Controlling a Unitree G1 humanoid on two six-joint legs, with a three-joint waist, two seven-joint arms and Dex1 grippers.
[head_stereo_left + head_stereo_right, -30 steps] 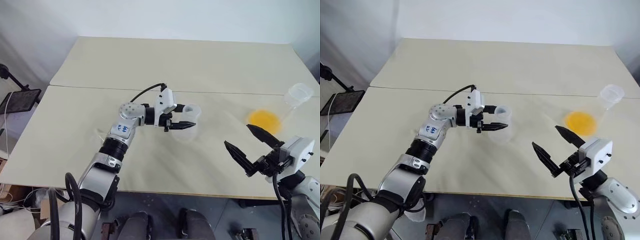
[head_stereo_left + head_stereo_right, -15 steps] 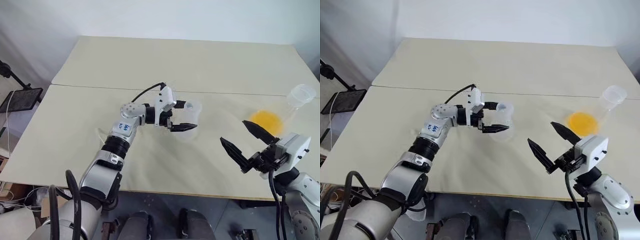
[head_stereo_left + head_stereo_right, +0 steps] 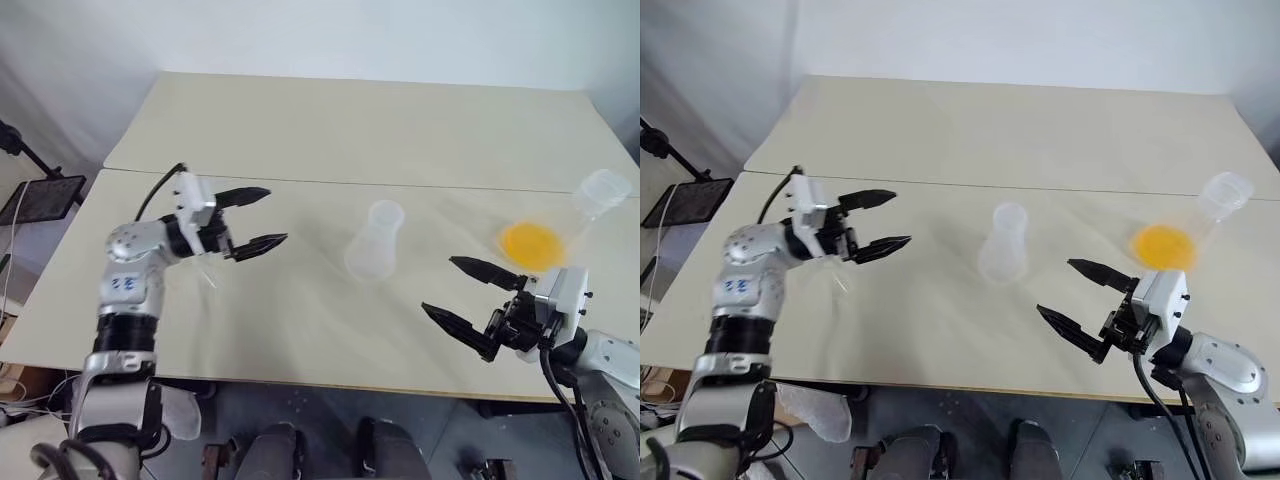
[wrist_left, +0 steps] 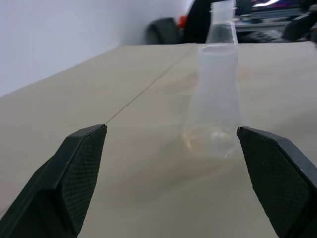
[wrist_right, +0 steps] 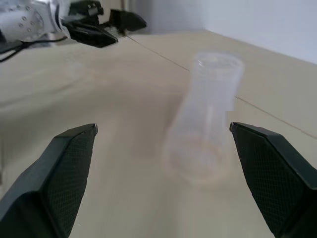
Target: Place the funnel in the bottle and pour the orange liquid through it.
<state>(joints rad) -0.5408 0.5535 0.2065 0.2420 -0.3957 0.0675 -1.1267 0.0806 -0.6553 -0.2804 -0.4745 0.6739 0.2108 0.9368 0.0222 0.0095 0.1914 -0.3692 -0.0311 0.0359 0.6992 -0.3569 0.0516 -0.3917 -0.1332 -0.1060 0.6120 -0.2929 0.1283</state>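
We note both pincers, left (image 3: 256,218) and right (image 3: 462,292), spread empty beside the upright bottle (image 3: 374,243), presumably freeing its mouth for the funnel.

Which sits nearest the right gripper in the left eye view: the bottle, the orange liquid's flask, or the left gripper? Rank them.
From the right gripper:
1. Flask with the orange liquid, just beyond it, at the table's right edge.
2. Bottle, mid-table.
3. Left gripper, far left.

The bottle (image 3: 374,243) stands mid-table (image 3: 330,130), between both claws, the orange liquid (image 3: 531,243) to its right
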